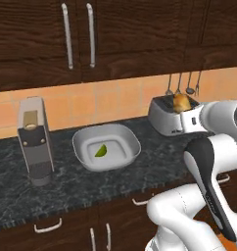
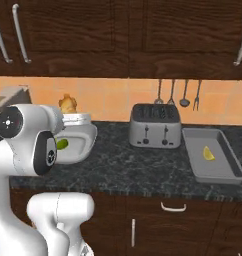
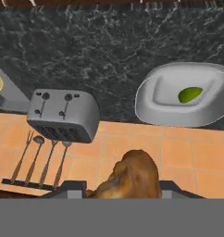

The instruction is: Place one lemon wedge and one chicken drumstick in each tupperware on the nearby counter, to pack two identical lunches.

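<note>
My gripper is shut on a golden-brown chicken drumstick, held above the counter between the toaster and the bowl-like tupperware. A yellow-green lemon wedge lies in that bowl. In the hand view the drumstick sits between the fingertips, with the bowl and its wedge beyond. The rectangular tupperware at the right holds a yellow lemon wedge. The right base view shows the drumstick over the bowl's far rim.
A silver toaster stands between the two containers. A tall grey appliance sits left of the bowl. Utensils hang on the tiled wall under dark wall cabinets. Drawers with white handles run below the counter.
</note>
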{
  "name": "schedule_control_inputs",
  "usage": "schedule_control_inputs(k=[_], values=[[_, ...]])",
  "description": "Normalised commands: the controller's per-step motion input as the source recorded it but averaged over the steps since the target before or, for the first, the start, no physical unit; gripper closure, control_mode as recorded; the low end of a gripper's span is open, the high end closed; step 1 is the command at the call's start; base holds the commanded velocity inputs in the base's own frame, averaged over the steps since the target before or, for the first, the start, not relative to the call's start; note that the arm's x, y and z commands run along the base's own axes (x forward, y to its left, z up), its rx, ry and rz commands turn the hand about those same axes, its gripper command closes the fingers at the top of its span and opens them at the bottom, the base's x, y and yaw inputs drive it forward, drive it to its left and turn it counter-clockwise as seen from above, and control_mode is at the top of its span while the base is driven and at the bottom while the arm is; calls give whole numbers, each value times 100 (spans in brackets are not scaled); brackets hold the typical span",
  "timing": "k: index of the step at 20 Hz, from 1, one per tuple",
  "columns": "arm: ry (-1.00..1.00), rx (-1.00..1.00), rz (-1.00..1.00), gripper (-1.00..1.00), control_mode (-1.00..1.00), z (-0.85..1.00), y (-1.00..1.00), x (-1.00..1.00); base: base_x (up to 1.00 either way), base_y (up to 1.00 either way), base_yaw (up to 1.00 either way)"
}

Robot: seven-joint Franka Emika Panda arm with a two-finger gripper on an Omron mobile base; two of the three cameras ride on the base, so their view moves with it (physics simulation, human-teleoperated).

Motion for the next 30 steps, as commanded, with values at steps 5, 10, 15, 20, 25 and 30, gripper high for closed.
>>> schedule_control_inputs(k=[5,10,15,20,25,30], values=[[0,0,0,100,100,0,0,0,58,100,0],[43,-14,0,100,-100,-87,28,6,0,0,0],[49,-3,0,100,-100,-100,21,43,0,0,0],[27,0,0,100,-100,-91,22,66,0,0,0],[16,0,0,100,-100,-67,0,68,0,0,0],[2,0,0,100,-100,-49,6,80,0,0,0]])
